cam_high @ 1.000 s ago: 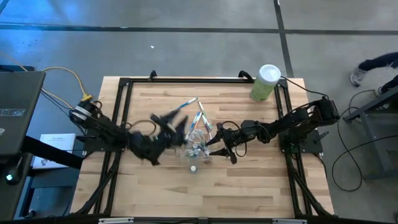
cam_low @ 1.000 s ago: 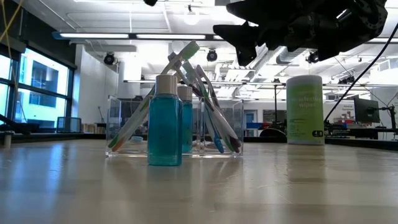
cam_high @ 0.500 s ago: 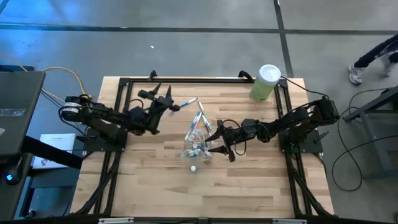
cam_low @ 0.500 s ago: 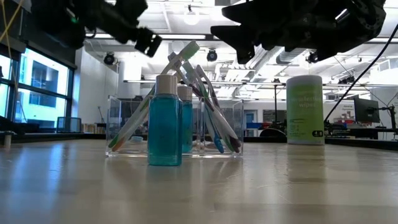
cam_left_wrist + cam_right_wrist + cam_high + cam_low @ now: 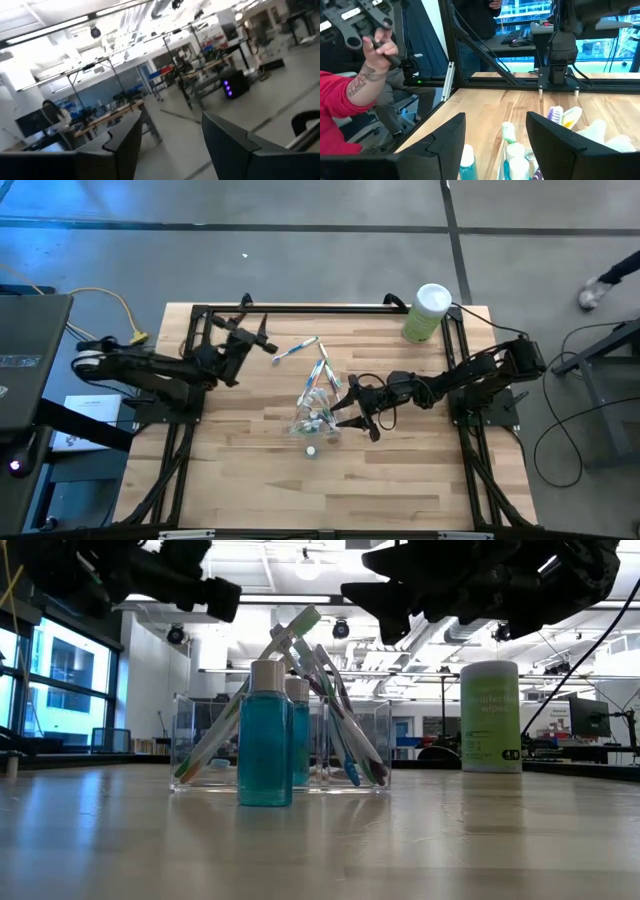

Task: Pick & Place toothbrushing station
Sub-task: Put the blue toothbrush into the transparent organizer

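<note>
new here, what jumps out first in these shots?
The clear holder mid-table, crammed with pastel toothbrushes fanning out, with a blue bottle in front. The right gripper sits right beside it, fingers open and empty; the left gripper is up near the table's far-left corner, also open. A green canister stands at the far-right corner.

The high view looks straight down on the whole table [image 5: 260, 470]. The low view faces level across it. Both share the clear holder [image 5: 352, 745], close below the right wrist camera.
</note>
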